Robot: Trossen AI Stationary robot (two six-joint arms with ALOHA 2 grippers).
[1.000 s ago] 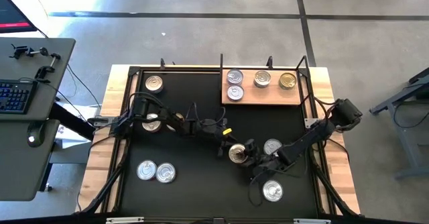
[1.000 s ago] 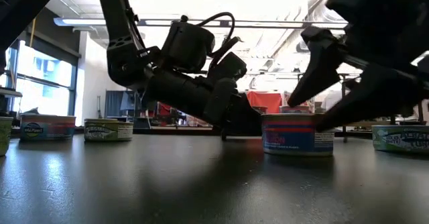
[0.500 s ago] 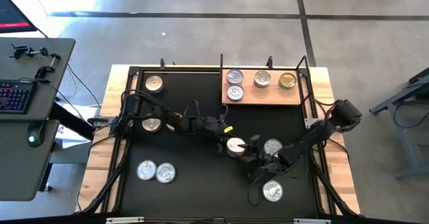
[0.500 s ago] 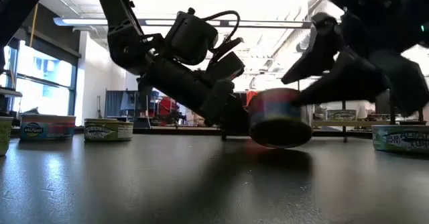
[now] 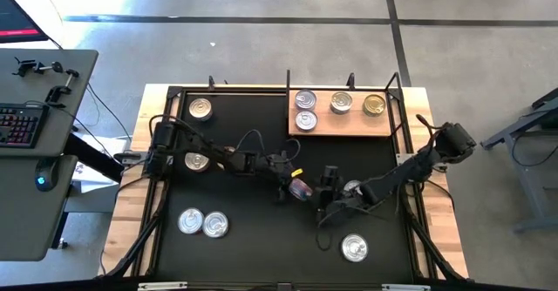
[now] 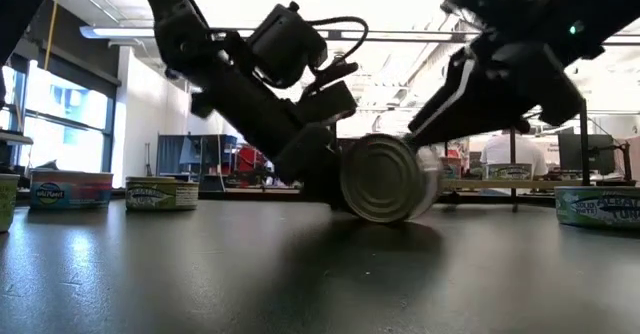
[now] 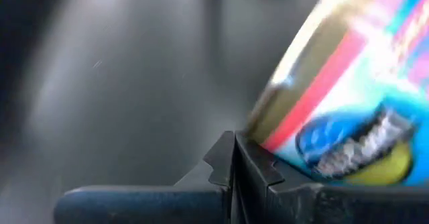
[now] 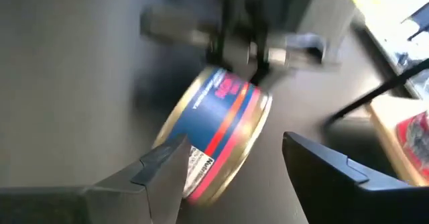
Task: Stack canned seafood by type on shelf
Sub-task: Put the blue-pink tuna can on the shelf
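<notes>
Black table (image 5: 261, 239), viewed from above. Left side: four loose tins, one far corner (image 5: 200, 108), one beside left arm (image 5: 197, 161), a pair near front edge (image 5: 202, 224). Left gripper (image 5: 289, 185) at centre, fingers clenched shut, empty. Touching it, blue-and-red-labelled tin (image 5: 301, 188) tipped on edge, flat end facing low camera (image 6: 385, 178). Right gripper (image 5: 326, 189) spread wide, straddling that tin without pinching. Two more tins by right arm (image 5: 353, 247). Wooden shelf (image 5: 349, 124) at far right carries four tins, one gold-topped (image 5: 374, 104).
</notes>
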